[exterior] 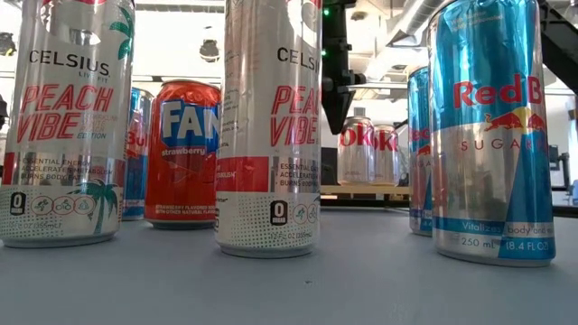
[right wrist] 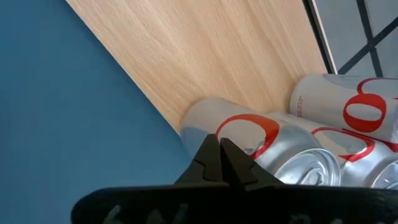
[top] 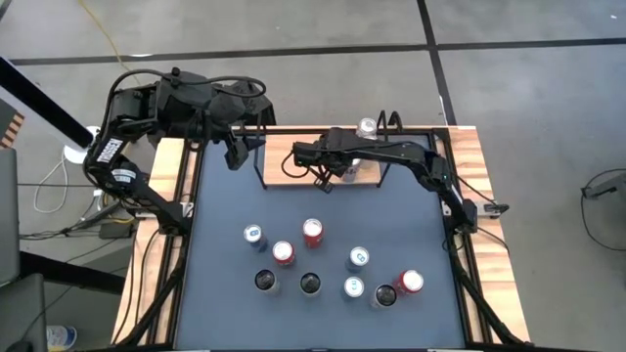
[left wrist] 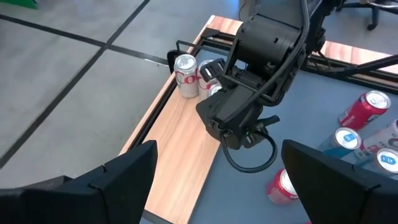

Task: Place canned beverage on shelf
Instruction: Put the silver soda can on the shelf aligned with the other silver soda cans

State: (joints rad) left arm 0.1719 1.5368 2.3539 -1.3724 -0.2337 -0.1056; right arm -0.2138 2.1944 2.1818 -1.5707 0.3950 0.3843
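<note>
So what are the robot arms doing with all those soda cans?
They are putting cans on the little wooden shelf at the back of the table. Three silver Diet Coke cans already stand at one end of it. The right gripper is shut and empty, right above those cans. The left gripper is open, holding nothing, waiting near the shelf's other end. More cans stand out on the table, like a red Fanta strawberry can and a blue Red Bull can.

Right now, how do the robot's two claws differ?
The left gripper has its fingers spread wide and empty; the right gripper is pinched shut. The left waits by the shelf's end; the right hangs over the shelf beside the silver cans. Both are dark, two-fingered.
</note>
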